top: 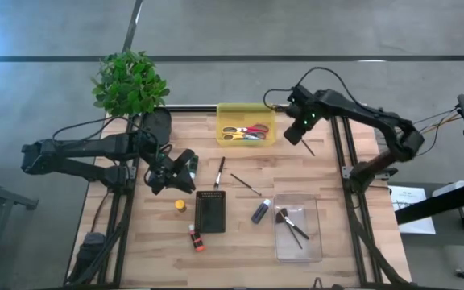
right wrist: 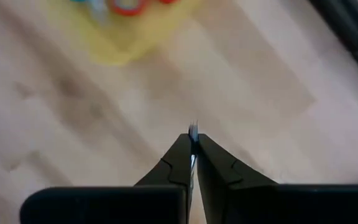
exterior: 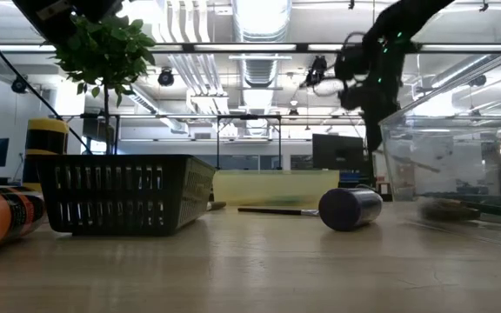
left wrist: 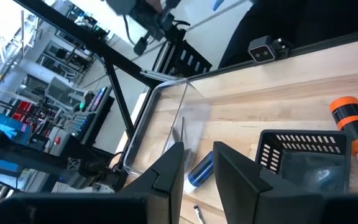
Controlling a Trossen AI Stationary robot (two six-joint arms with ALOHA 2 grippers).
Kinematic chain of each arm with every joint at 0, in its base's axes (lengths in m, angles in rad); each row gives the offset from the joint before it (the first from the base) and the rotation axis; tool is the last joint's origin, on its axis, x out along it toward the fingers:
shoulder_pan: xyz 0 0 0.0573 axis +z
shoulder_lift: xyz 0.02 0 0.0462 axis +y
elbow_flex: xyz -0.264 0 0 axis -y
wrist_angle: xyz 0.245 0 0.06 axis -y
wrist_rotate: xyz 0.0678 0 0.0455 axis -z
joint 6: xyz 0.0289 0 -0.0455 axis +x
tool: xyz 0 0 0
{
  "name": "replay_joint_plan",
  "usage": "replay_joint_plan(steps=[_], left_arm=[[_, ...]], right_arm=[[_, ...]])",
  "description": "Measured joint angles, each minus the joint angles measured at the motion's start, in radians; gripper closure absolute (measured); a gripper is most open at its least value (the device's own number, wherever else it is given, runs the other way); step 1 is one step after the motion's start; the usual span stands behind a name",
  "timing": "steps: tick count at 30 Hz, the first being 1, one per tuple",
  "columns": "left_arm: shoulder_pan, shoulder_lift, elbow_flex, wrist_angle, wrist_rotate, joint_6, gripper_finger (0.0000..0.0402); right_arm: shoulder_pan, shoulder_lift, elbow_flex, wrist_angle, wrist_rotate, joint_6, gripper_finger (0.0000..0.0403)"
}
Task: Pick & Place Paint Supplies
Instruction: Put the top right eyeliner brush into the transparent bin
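right gripper (right wrist: 193,149) pinching a thin paintbrush (top: 307,147), mostly hidden | left gripper (left wrist: 197,163) sitting parted, empty | clear tray (top: 316,242) contents blurring in low view

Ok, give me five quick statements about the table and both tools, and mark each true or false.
1. The right tool is shut on a thin paintbrush, raised beside the yellow bin. True.
2. The clear container holds two brushes. True.
3. The yellow bin is empty. False: scissors lie in it.
4. The left tool grips the orange tube. False: it is open, holding nothing, and the tube lies apart from it beside the black basket.
5. The purple tube lies between basket and container. True.
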Motion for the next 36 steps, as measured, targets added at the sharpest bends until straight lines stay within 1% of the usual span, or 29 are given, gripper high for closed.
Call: replay_joint_plan(steps=[11,16,22,25,32,34,36], left_arm=[[0.0,0.0,0.0,0.006,0.007,-0.003,0.0309],[0.0,0.001,0.0,0.006,0.007,-0.003,0.0309],[0.0,0.009,0.0,0.014,0.007,-0.003,0.0309],[0.0,0.009,0.0,0.016,0.007,-0.003,0.0309],[0.0,0.033,0.0,0.049,0.011,-0.003,0.0309],[0.0,0.035,0.0,0.054,0.01,-0.003,0.0309],[0.0,0.035,0.0,0.057,0.011,-0.004,0.0309]], right_arm=[[0.245,-0.2,-0.214,0.048,-0.001,0.26,0.0394],[0.366,-0.328,-0.24,0.07,0.055,0.396,0.0395],[0.541,-0.421,-0.251,0.126,0.087,0.554,0.0395],[0.645,-0.439,-0.247,0.165,0.154,0.622,0.0395],[0.842,-0.433,-0.167,0.162,0.373,0.7,0.0395],[0.884,-0.417,-0.146,0.159,0.408,0.71,0.0395],[0.914,-0.396,-0.13,0.159,0.416,0.726,0.0395]])
